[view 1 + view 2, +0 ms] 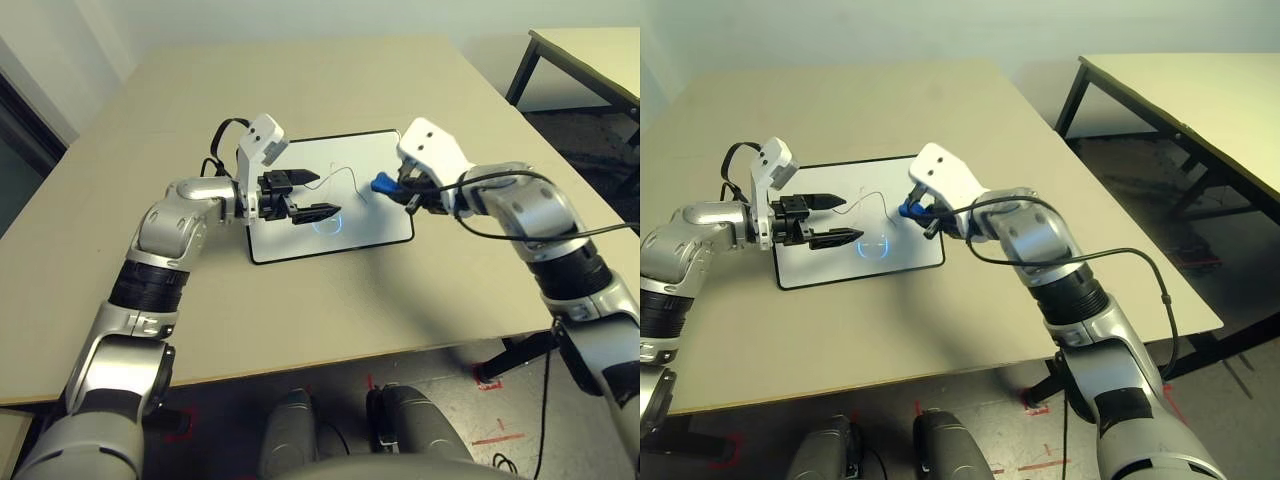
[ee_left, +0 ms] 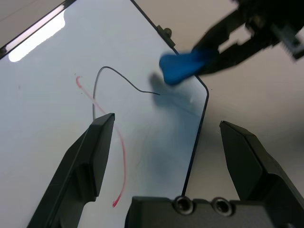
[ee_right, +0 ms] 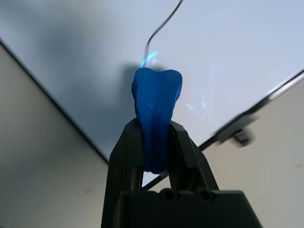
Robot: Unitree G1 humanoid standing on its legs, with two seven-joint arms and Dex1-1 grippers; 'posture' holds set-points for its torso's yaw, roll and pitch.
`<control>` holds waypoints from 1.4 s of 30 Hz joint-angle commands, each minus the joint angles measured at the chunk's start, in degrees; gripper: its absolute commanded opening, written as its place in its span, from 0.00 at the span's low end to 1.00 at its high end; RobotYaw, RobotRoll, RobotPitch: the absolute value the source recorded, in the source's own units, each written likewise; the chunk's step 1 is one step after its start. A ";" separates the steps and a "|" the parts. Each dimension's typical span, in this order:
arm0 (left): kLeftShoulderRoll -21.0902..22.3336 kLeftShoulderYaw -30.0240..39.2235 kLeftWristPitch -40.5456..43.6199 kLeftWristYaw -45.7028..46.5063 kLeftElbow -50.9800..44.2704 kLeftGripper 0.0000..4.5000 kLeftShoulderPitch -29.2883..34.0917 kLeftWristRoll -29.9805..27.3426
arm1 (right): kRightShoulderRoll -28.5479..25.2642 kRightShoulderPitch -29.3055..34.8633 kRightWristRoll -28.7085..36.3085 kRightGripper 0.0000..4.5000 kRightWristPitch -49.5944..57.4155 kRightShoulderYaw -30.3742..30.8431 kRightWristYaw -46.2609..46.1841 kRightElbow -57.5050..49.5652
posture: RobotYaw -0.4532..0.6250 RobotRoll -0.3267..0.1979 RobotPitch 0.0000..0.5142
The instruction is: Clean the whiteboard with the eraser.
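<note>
So the whiteboard point(image 1: 372, 160) lies flat near the middle of the worktop point(image 1: 400, 80), and the right gripper point(image 3: 155, 145) is clamped tight on the eraser point(image 3: 156, 109). It pinches the back half so the blue front end sticks out past the jaws, which looks deliberate: that's the end free to rub. In the head view the eraser sits over the board's 3 o'clock edge, tip aimed down at the thin dark line point(image 2: 121, 78). I can't tell if it's touching the surface.

The left gripper point(image 1: 310, 195) has its jaws wide apart with nothing in them, hovering over the board's 9 o'clock side near a red squiggle point(image 2: 118, 147). It's clear of the board, so it isn't pinning it.
</note>
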 commanded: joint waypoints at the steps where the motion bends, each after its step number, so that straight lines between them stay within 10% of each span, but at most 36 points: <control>1: 0.14 0.15 1.33 0.40 -2.24 1.00 -0.06 0.01 | 1.28 0.57 -1.70 0.15 -0.88 2.65 -0.17 2.02 | 0.36 0.62 0.09; 14: 0.94 0.72 5.17 2.01 -5.84 1.00 1.77 -0.91 | 8.15 -7.61 -7.60 0.14 -9.94 1.72 -2.56 16.49 | 0.38 0.62 0.11; 26: 1.81 1.08 5.94 2.37 -5.54 1.00 1.94 -1.11 | 4.41 0.80 -8.93 0.14 -1.63 7.69 2.16 0.89 | 0.37 0.62 0.13; 37: 2.68 1.50 6.88 2.37 -3.88 1.00 1.81 -1.02 | 9.27 -16.52 -11.74 0.14 -16.35 2.20 -2.24 29.08 | 0.37 0.62 0.13; 42: 3.71 2.89 7.05 2.84 -2.36 1.00 1.73 -0.84 | 9.79 -14.57 -12.33 0.14 -13.56 4.04 1.34 23.71 | 0.37 0.62 0.14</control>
